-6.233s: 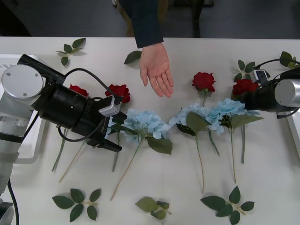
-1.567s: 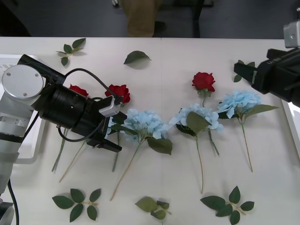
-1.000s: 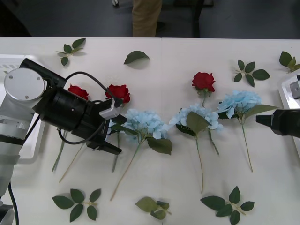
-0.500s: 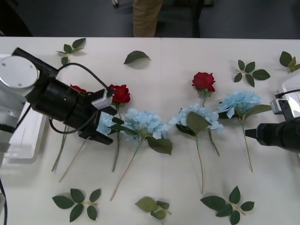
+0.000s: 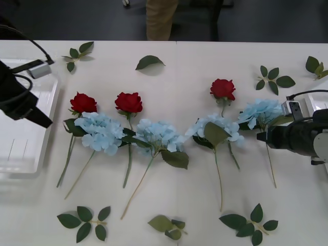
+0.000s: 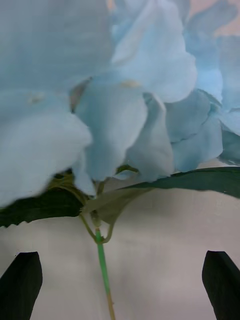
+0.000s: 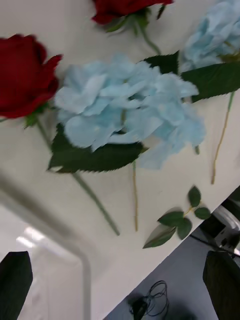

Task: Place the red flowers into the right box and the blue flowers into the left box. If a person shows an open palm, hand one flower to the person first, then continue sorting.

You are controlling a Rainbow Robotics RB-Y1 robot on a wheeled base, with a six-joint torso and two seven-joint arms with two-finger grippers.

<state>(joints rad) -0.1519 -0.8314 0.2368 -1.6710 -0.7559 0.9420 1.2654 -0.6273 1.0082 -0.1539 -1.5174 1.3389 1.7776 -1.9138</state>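
The left gripper (image 5: 43,122), fingers spread, hangs over the left box (image 5: 20,159), with two red flowers (image 5: 83,102) and two blue flowers (image 5: 98,131) on the table (image 5: 169,205) to its right. Farther right, the right gripper (image 5: 260,136), fingers spread, sits low at the stem of the rightmost blue hydrangea (image 6: 100,90), its head just ahead.
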